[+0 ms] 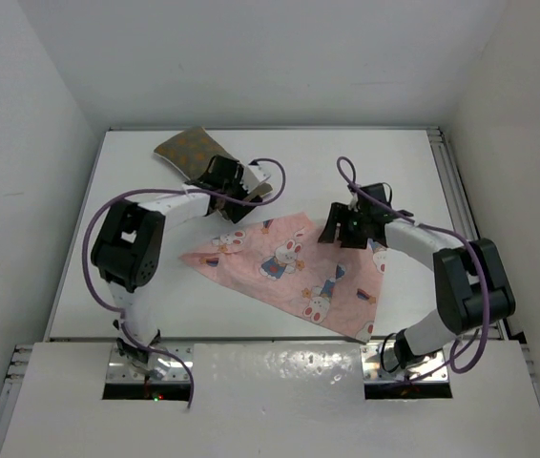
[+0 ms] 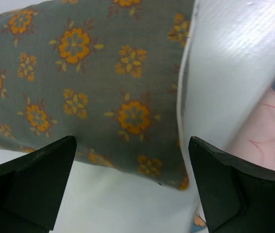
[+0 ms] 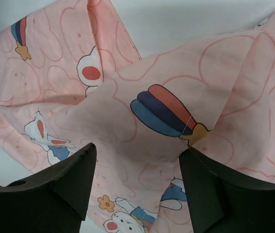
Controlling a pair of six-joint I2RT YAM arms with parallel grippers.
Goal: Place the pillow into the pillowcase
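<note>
Pillow lies near the table's far-left corner, wholly outside the pillowcase spread mid-table. Left gripper hangs wide open over the pillow's end, holding nothing. Right gripper, part open, straddles a raised pillowcase fold without pinching it. Insertion appears not yet begun.

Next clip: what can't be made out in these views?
Top view: the left gripper covers one end of the pillow.
Top view: the right gripper hides a corner of the pillowcase; its opening cannot be found.
Wrist views: frame edges crop both fabrics.
</note>
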